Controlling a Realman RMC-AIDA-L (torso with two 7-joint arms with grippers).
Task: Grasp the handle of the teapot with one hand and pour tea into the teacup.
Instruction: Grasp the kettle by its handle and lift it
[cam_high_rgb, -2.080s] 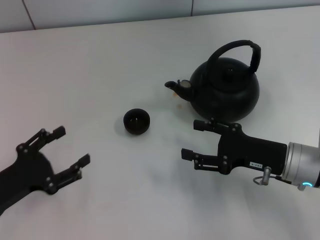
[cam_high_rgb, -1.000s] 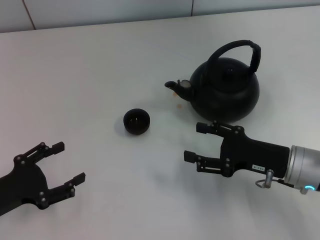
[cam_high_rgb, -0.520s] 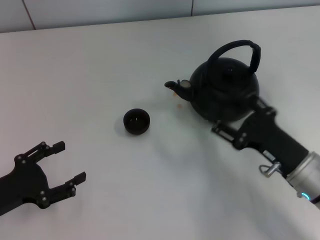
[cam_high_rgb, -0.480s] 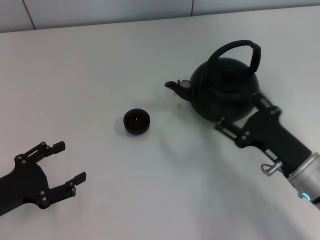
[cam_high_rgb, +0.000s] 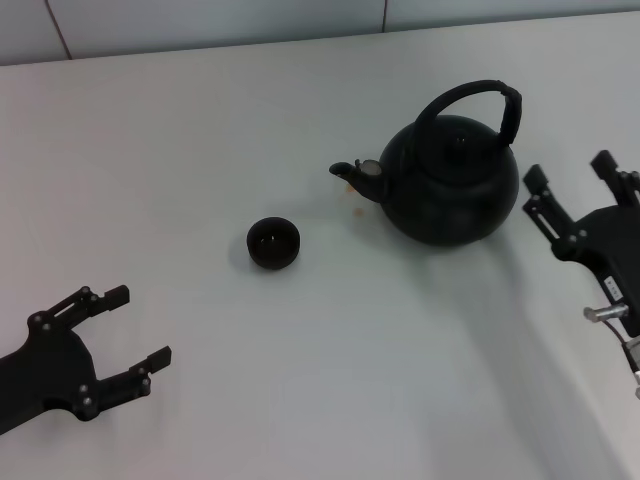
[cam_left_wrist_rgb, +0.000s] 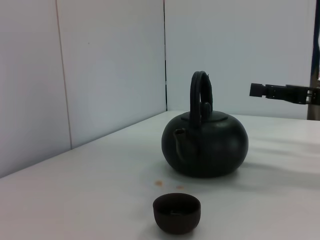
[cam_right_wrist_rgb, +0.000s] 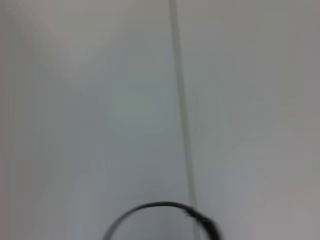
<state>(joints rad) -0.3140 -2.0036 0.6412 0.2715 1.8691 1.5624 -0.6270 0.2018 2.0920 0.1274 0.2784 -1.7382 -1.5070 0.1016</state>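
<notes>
Head view: teapot (cam_high_rgb: 452, 185) stands upright on the white table (cam_high_rgb: 200, 130), right of centre and toward the far side. Spout (cam_high_rgb: 345, 171) points toward the robot's left. Handle (cam_high_rgb: 478, 103) arches over the lid, free of any contact; its thicker part sits on the side away from the spout. Teacup (cam_high_rgb: 273, 243) rests upright on the table, apart from the teapot, to the left of the spout and nearer the robot. Two small orange-brown specks (cam_high_rgb: 353, 200) mark the table between spout and cup.

Right gripper (cam_high_rgb: 575, 192) is at the right edge, just beside the teapot's body but not touching it. Fingers spread wide, nothing between them, tips pointing away from the robot.

Left gripper (cam_high_rgb: 135, 328) sits low at the near left corner, well apart from cup and pot. Fingers spread, empty.

Left wrist view: teacup (cam_left_wrist_rgb: 176, 213) in front, teapot (cam_left_wrist_rgb: 205, 145) behind it, handle (cam_left_wrist_rgb: 200, 95) seen edge-on and upright. One finger of the right gripper (cam_left_wrist_rgb: 282, 92) enters level with the handle's upper half, off to the pot's side with a clear gap.

Right wrist view: only the top arc of the handle (cam_right_wrist_rgb: 160, 212) shows against the grey wall panels (cam_right_wrist_rgb: 90, 100).
</notes>
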